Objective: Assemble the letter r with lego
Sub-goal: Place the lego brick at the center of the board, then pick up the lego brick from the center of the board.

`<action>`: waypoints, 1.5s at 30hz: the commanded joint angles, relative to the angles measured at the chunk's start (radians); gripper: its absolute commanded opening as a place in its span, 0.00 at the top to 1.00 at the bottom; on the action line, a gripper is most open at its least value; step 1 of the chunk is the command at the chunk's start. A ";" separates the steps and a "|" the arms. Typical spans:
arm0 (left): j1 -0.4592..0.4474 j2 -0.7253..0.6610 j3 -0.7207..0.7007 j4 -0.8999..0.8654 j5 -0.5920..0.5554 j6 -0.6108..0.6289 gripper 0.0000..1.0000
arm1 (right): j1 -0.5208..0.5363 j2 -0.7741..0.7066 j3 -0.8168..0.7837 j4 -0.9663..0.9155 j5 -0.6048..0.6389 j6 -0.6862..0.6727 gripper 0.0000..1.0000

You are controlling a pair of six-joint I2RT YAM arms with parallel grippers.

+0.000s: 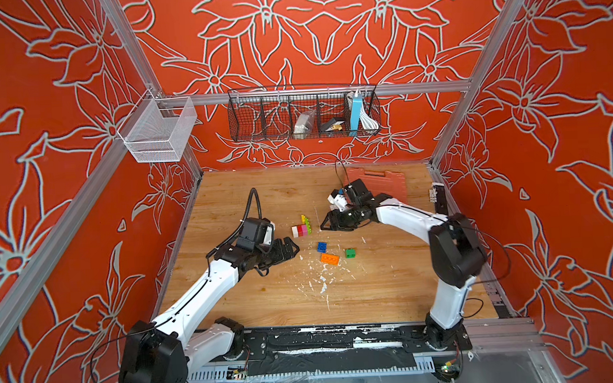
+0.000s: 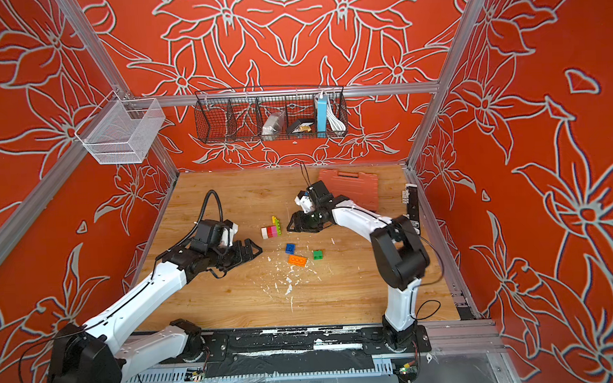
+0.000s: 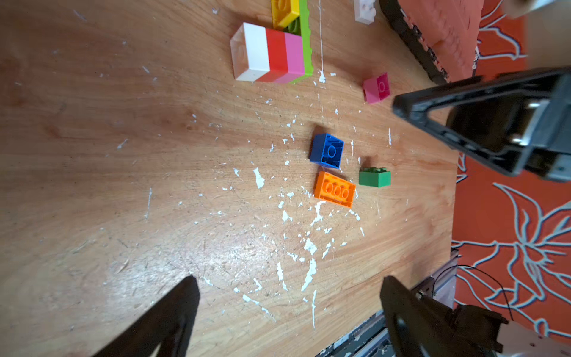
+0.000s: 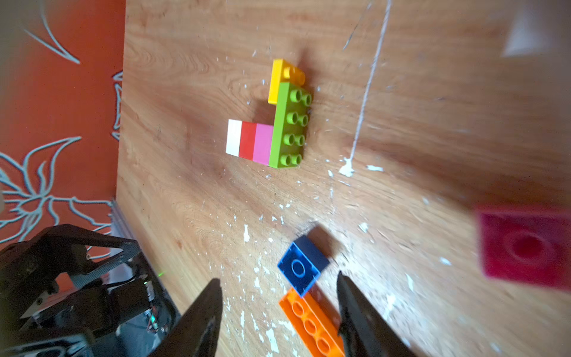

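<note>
Wooden tabletop (image 1: 267, 300), scuffed with white flecks, is walled in by red flower-patterned panels (image 1: 48, 175).

At the left, the left gripper (image 1: 290, 250) hangs low over the wood. Its jaws are spread wide and nothing is between them.

Just to its right lie the joined bricks (image 1: 302, 229), flat on the table. White, red and pink pieces are stacked in a row against one end of a long lime piece, and a yellow piece sits at the lime piece's other end.

Nearer the front edge sit three loose pieces: a blue brick (image 1: 322, 247), an orange brick (image 1: 330, 259) close beside it, and a green brick (image 1: 350, 253) a little apart to the right.

The right gripper (image 1: 326, 224) hovers just right of the joined bricks. Its jaws are partly apart and empty.

A magenta brick (image 3: 377, 88) shows in the left wrist view, on the wood close by that gripper and outside its jaws.

Behind the right arm, an orange case (image 1: 390, 183) lies by the back wall.
</note>
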 commanded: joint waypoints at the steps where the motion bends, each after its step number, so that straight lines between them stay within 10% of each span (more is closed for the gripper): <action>1: -0.085 0.060 0.055 -0.039 -0.133 0.039 0.11 | -0.002 -0.140 -0.104 -0.055 0.211 -0.033 0.39; 20: -0.307 0.665 0.516 -0.188 -0.350 0.145 0.25 | -0.016 -0.810 -0.505 -0.235 0.518 0.077 0.42; 45: -0.342 0.970 0.772 -0.284 -0.428 0.243 0.46 | -0.021 -0.844 -0.502 -0.278 0.542 0.040 0.44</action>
